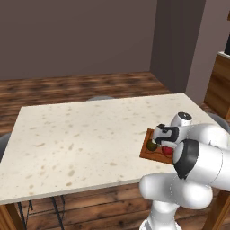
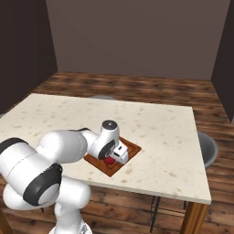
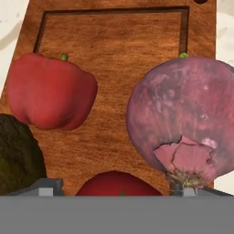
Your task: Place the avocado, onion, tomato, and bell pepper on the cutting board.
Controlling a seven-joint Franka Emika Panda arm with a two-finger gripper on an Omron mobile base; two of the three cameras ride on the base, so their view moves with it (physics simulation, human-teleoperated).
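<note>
From the left base view, a pale speckled stone table (image 1: pixel 90 134) stood on a wood-plank floor (image 1: pixel 81 85) under dull mauve walls. The cutting board (image 1: pixel 150 150) lay near the table's front right edge, mostly hidden by the arm; the dark avocado (image 1: pixel 152 145) and a red item sat on it. The gripper (image 1: pixel 164 134) hung just over the board, and whether its fingers were spread or closed could not be told there.

From the right base view, the same table carried the reddish-brown board at its near edge, with a grey chair (image 2: pixel 206 148) beside the table's right side. Part of a red item showed under the hand.

From the hand view, the board filled the frame — grained wood with a darker groove near its rim. On it lay the lumpy red bell pepper (image 3: pixel 49 91), the dull maroon onion (image 3: pixel 185 119) with papery peeling skin, the rough avocado at the left edge, and the smooth red tomato (image 3: pixel 119 185) at the bottom. The fingertips (image 3: pixel 45 186) stood apart, one either side of the tomato — gripping nothing.
</note>
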